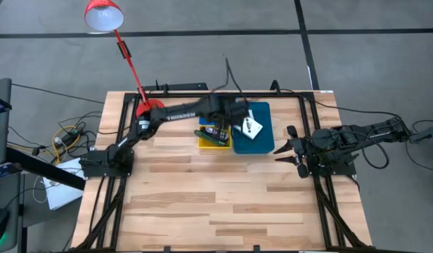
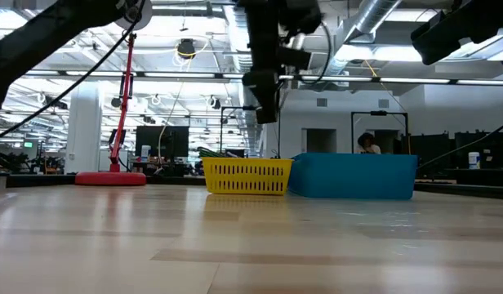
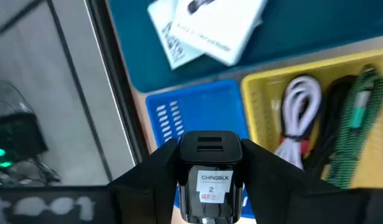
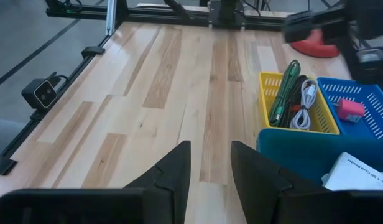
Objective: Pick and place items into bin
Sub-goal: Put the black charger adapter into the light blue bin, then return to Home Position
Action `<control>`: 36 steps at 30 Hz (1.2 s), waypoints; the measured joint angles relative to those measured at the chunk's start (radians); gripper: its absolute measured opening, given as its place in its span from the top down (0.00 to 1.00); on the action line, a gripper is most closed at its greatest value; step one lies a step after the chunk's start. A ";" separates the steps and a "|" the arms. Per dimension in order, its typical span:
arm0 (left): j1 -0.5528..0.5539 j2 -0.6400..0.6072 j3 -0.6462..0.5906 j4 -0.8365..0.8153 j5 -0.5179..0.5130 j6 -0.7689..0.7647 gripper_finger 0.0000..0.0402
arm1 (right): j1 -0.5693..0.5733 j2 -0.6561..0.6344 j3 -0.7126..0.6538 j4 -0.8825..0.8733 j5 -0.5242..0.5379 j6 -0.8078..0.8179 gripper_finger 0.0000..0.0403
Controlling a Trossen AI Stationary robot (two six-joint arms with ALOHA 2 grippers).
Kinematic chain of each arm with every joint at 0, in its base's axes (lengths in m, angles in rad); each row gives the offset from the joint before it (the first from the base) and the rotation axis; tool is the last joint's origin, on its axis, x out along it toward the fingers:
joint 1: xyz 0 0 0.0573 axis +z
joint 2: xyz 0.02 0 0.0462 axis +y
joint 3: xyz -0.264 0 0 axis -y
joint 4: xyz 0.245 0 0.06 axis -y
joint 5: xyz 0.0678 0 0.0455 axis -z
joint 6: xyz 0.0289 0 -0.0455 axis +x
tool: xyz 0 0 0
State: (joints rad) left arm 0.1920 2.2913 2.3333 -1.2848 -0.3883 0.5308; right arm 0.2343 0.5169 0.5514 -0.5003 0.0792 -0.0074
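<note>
My left gripper (image 3: 210, 186) hangs above the small blue basket (image 3: 185, 112), shut on a black block (image 3: 210, 177) with a white label. Beside that basket stands a yellow basket (image 3: 257, 87) with a white cable (image 3: 297, 118), black cables and a coiled green braided cable lying in it. White flat packets (image 3: 204, 28) lie in the teal bin (image 1: 262, 112). A small red-pink block (image 4: 350, 110) rests in the blue basket (image 4: 365, 93). My right gripper (image 4: 210, 168) waits open at the table's right side (image 1: 290, 147), touching nothing. My left gripper pinches the black block (image 3: 210, 149) between its two fingers (image 3: 160, 174), one on each of two opposite sides, pointing down from above. The block is lifted clear, with its labelled face toward the wrist camera.
A red lamp base (image 1: 150, 107) stands at the table's far left, its stem slanting up over the edge. The three containers sit close together at the far middle. Bare wooden tabletop (image 1: 216, 197) lies on the near side. Black frame rails (image 1: 111, 126) run along the table's edges.
</note>
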 joint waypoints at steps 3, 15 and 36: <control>0.045 0.000 0.000 0.001 0.029 0.000 0.65 | 0.000 0.000 0.000 -0.002 0.000 0.000 0.73; 0.118 0.000 0.000 0.028 0.047 0.000 0.61 | 0.000 0.000 0.000 -0.002 0.000 0.000 0.73; 0.131 -0.002 -0.001 0.082 0.387 -0.211 0.56 | 0.000 0.000 0.000 -0.003 0.000 0.000 0.73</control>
State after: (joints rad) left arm 0.3230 2.2896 2.3322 -1.2024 -0.0009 0.3199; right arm 0.2344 0.5167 0.5514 -0.5036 0.0788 -0.0071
